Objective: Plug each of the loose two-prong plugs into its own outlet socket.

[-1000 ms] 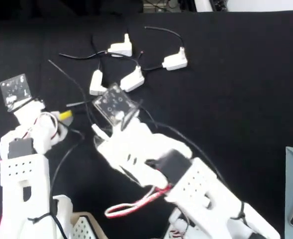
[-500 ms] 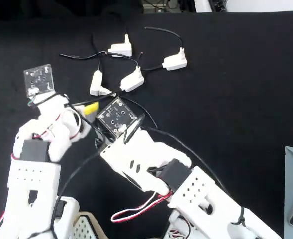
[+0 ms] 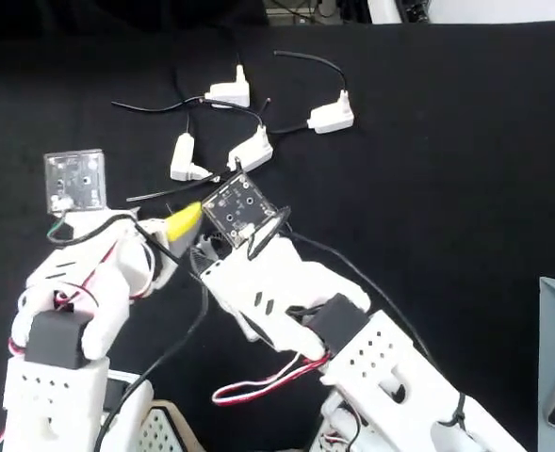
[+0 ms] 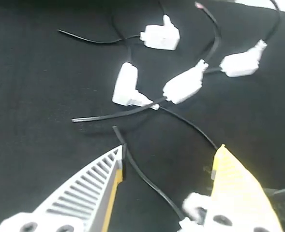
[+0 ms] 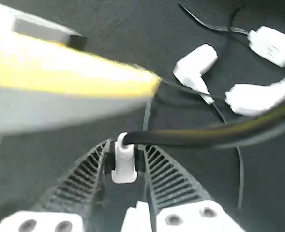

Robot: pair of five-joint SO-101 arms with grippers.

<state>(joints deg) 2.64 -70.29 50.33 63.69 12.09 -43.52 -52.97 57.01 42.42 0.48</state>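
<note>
Right pincer clamped on a white plug, just beside left pincer, its fingers apart over a black cable. Four plugs joined to their sockets lie nearby on the tabletop.

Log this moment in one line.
left gripper: open, cord between fingers | right gripper: shut on plug | plugs in sockets: four, on table

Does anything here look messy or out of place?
Yes. The black cords cross in a tangle among the four white plugs, and one cord runs between the left gripper's open fingers.
</note>
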